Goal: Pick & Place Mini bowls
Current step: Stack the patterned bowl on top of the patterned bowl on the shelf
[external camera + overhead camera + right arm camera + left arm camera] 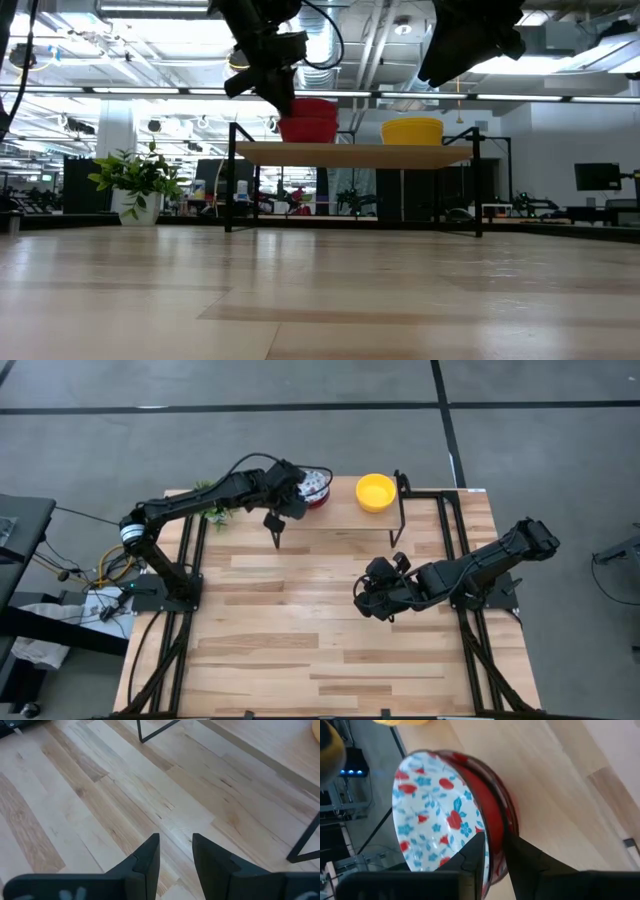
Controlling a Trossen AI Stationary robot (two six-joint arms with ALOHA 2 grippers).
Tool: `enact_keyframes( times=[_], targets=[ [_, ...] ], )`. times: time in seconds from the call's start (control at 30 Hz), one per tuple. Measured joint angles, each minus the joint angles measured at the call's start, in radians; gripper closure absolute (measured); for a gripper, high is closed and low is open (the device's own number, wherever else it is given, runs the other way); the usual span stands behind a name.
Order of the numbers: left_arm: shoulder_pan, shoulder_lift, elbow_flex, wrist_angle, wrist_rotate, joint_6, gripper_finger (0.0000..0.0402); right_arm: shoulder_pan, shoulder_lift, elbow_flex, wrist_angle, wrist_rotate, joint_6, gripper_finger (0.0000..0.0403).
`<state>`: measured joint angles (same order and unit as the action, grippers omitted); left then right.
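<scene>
A stack of white mini bowls with red-and-blue flowers and red outsides (318, 484) (310, 120) stands on a raised wooden shelf (340, 515) at the table's far edge. A yellow mini bowl (376, 491) (412, 130) sits on the same shelf to its right. My left gripper (298, 495) (495, 847) is at the stack's left side, shut on the top floral bowl (435, 810). My right gripper (364, 600) (176, 847) hovers over the table's right middle, holding nothing, its fingers a narrow gap apart. Other bowls are not in view. My left gripper holds the top floral bowl by its rim (489, 832) on the side toward the table's left. One finger (472, 857) is inside the bowl and the other finger (525, 860) is outside against the red wall. The bowl sits nested on the stack on the shelf.
The shelf stands on thin black legs (277, 535) (397, 530) (232, 180) above the table's far part. A small green potted plant (212, 500) (140, 180) stands at the far left corner. Bare wooden table (300, 640) spreads across the middle and near side.
</scene>
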<state>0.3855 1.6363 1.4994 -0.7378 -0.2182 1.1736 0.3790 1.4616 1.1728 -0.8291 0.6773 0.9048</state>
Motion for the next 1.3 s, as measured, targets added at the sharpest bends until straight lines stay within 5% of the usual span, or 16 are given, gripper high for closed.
enact_keyframes(
  times=[0.47, 0.8, 1.3],
  targets=[
    [-0.014, -0.001, 0.000, 0.005, 0.001, 0.000, 0.0331, 0.000, 0.000, 0.000, 0.000, -0.005, -0.014, 0.0296],
    [-0.014, -0.001, 0.000, 0.004, 0.002, -0.004, 0.0370, 0.000, 0.000, 0.000, 0.000, -0.019, -0.014, 0.0296],
    [-0.014, -0.002, 0.000, 0.010, -0.007, -0.004, 0.0307, 0.000, 0.000, 0.000, 0.000, -0.023, -0.013, 0.0296]
  ],
)
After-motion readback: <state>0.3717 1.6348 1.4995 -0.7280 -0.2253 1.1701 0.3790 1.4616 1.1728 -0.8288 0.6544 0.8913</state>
